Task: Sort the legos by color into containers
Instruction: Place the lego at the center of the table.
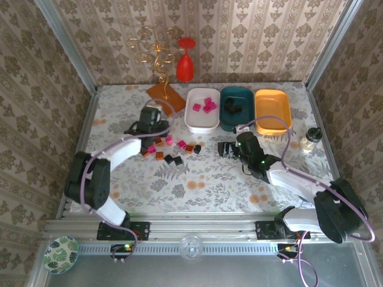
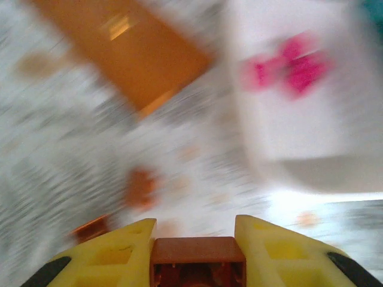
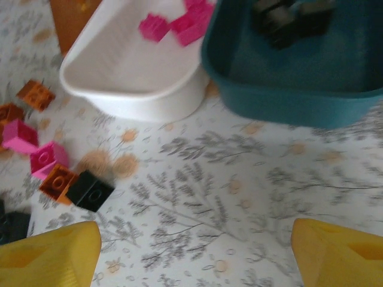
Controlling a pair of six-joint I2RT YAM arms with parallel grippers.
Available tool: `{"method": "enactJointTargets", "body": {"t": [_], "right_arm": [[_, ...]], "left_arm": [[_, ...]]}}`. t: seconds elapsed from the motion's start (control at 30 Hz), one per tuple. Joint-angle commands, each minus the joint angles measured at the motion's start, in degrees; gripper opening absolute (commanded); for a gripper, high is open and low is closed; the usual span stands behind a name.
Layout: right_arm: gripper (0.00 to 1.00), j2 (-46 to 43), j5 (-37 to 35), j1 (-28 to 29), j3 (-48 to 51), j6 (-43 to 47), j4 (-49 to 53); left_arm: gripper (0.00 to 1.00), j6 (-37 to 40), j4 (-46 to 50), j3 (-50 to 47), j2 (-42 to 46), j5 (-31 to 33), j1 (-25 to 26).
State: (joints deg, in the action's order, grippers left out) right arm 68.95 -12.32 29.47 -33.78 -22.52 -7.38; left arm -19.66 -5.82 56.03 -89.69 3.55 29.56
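Meanwhile, the left gripper [image 2: 195, 234] is clamping an orange-brown lego [image 2: 197, 254], the white tray [image 2: 287, 140] lying ahead-right of it. The right gripper [image 3: 192, 251] is hanging with fingers [image 3: 48, 254] spread, loose legos [image 3: 90, 190] lying ahead-left.

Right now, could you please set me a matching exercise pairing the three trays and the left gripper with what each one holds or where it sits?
Things:
1. white tray
2. dark teal tray
3. orange-yellow tray
4. left gripper

Descriptions:
A. black legos inside
B. grips a brownish orange lego
C. pink legos inside
D. right end of the tray row

Pairs: 1-C, 2-A, 3-D, 4-B.
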Motion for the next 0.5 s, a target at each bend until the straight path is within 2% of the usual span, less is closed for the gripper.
{"method": "enactJointTargets", "body": {"t": [0.0,0.17,0.27,0.37,0.47], "right_arm": [[0.85,-6.75,-9.08,-1.62,3.8,-0.56,-0.68],[0.86,-17.71,-17.25,-2.23,8.67,-1.25,-0.71],[0.87,-23.55,-20.28,-2.47,11.27,-1.56,-1.1],[0.9,-25.42,-19.58,-3.55,12.01,-1.32,-1.23],[0.9,-24.31,-17.17,-4.81,10.55,-1.46,0.12]], "left_arm": [[0.31,1.14,-10.93,2.51,-4.0,-1.76,5.89],[0.31,3.23,-11.82,16.9,-17.51,-4.95,13.64],[0.3,4.58,-11.97,24.8,-24.18,-5.89,16.54],[0.3,4.51,-10.21,30.46,-28.68,-6.82,18.27],[0.29,2.74,-11.68,30.49,-29.58,-8.38,18.96]]}}
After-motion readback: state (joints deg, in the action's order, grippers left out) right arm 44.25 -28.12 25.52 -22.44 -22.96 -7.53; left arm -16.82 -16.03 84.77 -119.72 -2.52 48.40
